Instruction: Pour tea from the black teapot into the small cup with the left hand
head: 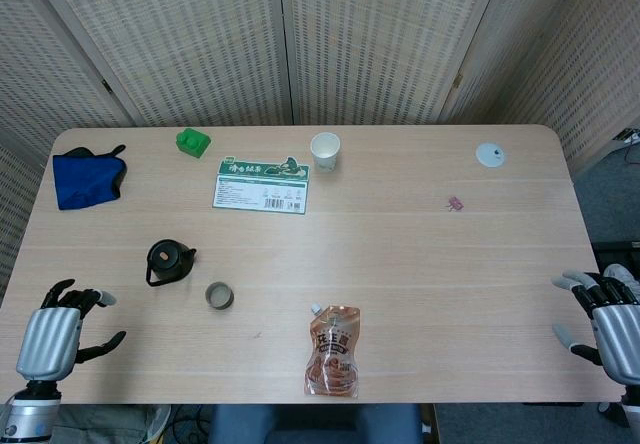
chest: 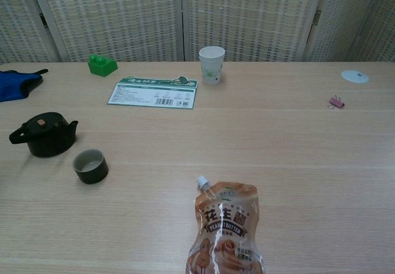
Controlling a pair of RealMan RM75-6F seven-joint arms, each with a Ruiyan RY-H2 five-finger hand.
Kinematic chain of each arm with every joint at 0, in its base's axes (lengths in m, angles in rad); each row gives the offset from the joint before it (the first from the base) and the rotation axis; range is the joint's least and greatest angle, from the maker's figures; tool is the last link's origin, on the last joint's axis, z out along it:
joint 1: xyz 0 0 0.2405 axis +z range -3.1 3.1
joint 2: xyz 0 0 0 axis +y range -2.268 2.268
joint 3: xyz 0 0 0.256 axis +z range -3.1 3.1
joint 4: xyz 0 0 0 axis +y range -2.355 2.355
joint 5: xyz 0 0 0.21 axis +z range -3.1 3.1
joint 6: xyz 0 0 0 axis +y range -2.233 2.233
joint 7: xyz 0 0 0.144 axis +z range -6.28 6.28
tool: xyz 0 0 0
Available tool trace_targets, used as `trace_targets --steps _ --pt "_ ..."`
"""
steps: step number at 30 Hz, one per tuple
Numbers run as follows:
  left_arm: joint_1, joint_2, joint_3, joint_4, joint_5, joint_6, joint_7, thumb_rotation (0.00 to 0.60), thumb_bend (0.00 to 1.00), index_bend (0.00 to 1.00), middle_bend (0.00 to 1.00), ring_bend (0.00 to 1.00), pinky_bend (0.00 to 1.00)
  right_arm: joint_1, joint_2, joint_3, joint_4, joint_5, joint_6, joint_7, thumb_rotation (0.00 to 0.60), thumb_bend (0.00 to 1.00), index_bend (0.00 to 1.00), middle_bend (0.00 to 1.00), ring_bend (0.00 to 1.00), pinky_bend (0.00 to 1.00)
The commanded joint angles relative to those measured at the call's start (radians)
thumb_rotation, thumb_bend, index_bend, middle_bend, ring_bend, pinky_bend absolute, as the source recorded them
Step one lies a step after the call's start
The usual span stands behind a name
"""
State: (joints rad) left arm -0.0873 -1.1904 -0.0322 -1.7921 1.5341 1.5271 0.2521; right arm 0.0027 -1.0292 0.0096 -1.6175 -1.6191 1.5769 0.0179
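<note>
The black teapot (head: 170,261) stands upright on the table (head: 420,264), lid on. The small cup (head: 219,296) sits just beside the teapot, toward the near edge, apart from it. The left hand (head: 58,334) hovers over the table's near corner, well apart from the teapot, fingers spread and holding nothing. The right hand (head: 604,322), at the opposite near corner, likewise grasps nothing. A peanut-butter pouch (head: 333,351) lies beyond the cup from the teapot.
</note>
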Motion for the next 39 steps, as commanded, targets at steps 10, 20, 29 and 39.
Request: trace_targets --steps 10,20,29,39 --pt "0.003 0.009 -0.001 -0.003 0.006 0.005 -0.011 0.566 0.16 0.43 0.45 0.39 0.15 -0.007 0.014 0.013 -0.009 0.002 0.026 -0.005 0.600 0.19 0.30 0.26 0.22 0.25" --pt "-0.049 -0.005 -0.020 0.046 0.016 -0.057 -0.037 0.600 0.16 0.43 0.45 0.39 0.15 -0.018 0.043 0.032 -0.037 0.012 0.060 -0.027 0.600 0.19 0.30 0.26 0.21 0.25" --pt "-0.144 -0.039 -0.055 0.116 -0.017 -0.182 -0.064 0.600 0.16 0.42 0.45 0.39 0.15 -0.023 0.052 0.043 -0.052 0.023 0.070 -0.044 0.600 0.19 0.30 0.26 0.22 0.25" --pt "-0.239 -0.099 -0.072 0.206 -0.042 -0.296 -0.079 0.600 0.16 0.43 0.45 0.39 0.15 -0.022 0.058 0.049 -0.058 0.036 0.064 -0.048 0.600 0.19 0.30 0.26 0.22 0.25"
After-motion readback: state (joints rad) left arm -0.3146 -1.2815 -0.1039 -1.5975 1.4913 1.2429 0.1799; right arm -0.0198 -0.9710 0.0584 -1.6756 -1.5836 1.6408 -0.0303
